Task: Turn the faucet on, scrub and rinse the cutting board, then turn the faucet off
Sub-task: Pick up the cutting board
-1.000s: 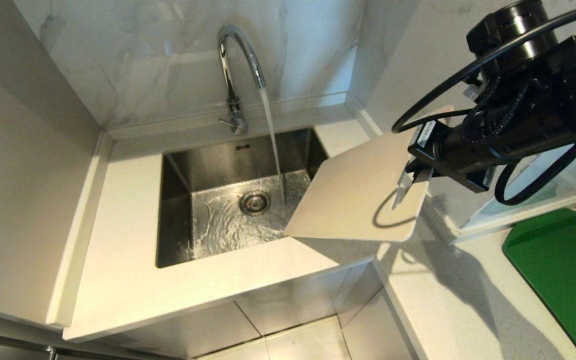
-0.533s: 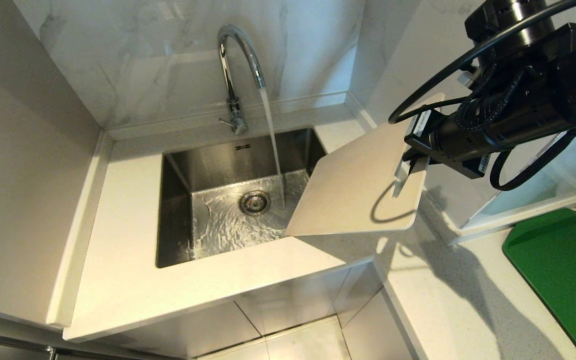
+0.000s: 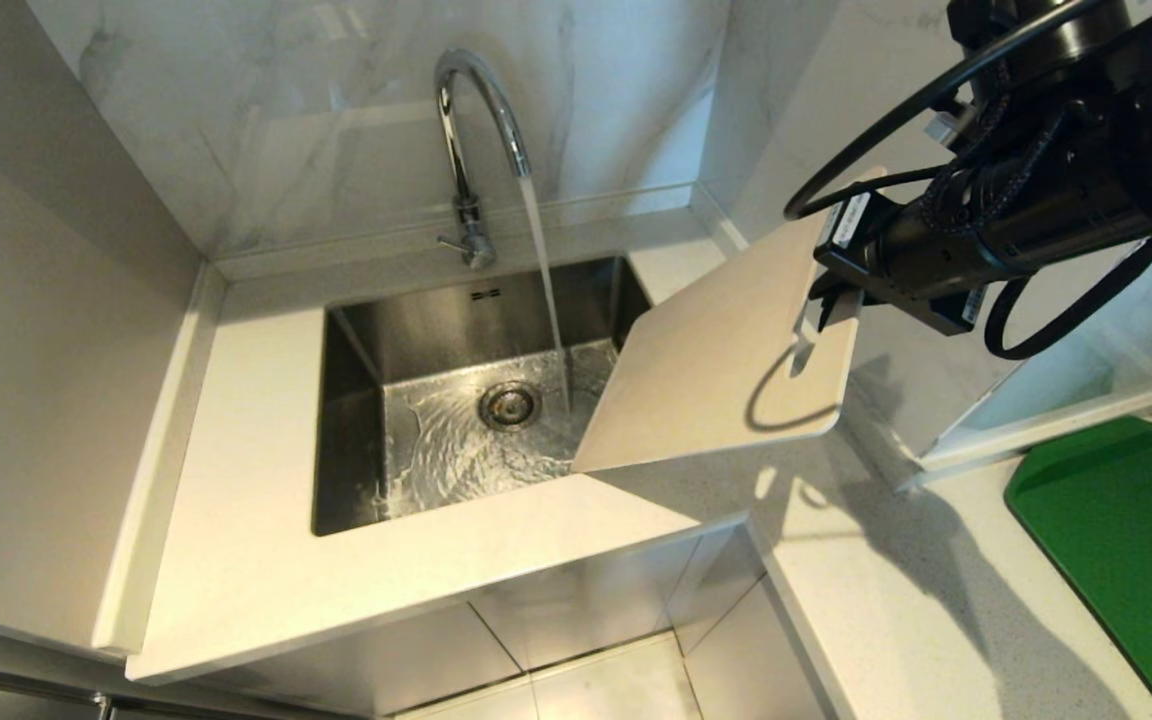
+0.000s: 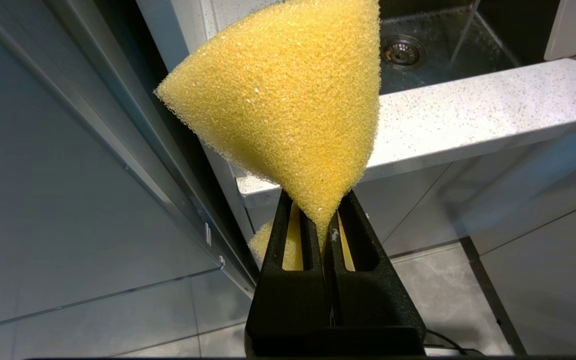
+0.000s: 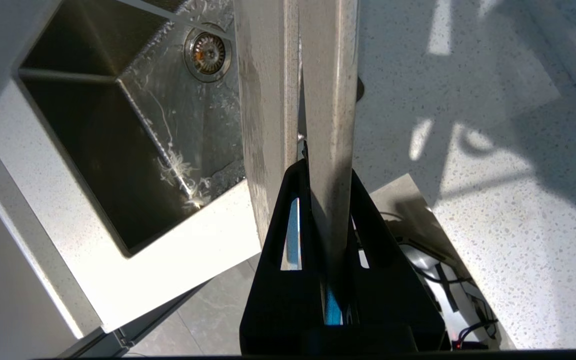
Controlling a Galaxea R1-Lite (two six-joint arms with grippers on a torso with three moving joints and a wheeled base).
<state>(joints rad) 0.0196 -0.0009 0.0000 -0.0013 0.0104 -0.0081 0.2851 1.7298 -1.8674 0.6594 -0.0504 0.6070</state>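
The right gripper (image 3: 816,325) is clamped on the far edge of the cutting board (image 3: 711,385), which hangs tilted over the sink's (image 3: 356,400) right rim, its low corner pointing into the basin.

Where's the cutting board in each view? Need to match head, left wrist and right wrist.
Head view: cutting board right of centre, tilted, lower corner over the sink, pinched by the right gripper.
Left wrist view: pale corner at the top right edge, probably the board; the sponge fills the foreground.
Right wrist view: board edge-on, centre, running up from the gripper.
Shared landmark: sink drain.
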